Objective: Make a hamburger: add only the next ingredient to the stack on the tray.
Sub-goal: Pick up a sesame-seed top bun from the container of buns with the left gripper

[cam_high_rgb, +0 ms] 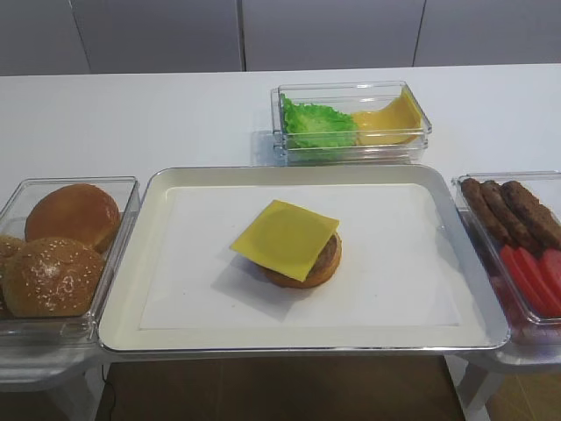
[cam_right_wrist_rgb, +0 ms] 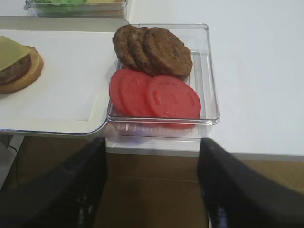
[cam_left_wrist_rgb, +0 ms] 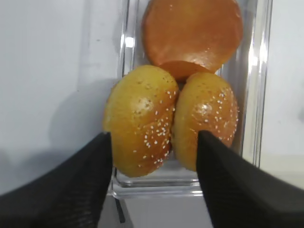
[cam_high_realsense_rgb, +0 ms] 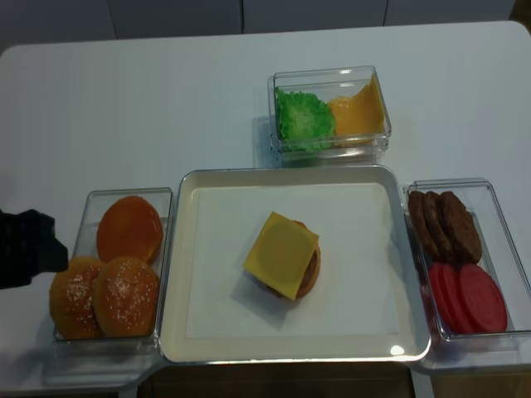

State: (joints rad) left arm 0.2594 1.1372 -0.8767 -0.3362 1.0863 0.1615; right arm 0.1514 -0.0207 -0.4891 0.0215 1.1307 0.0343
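Sesame-seeded golden-brown domed bun tops [cam_left_wrist_rgb: 140,126] sit in my clear plastic bin [cam_high_realsense_rgb: 91,207] left of the cream metal tray [cam_high_realsense_rgb: 191,274]. My left tool [cam_left_wrist_rgb: 154,156] hovers released before them, touching nothing. My right tool [cam_right_wrist_rgb: 152,185] hangs released too.

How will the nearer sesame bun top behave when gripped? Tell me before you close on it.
The sesame bun top looks domed and glossy, so the left pincer may slip upward off it. It leans against its neighbour, which will probably shift. Likely soft and light.
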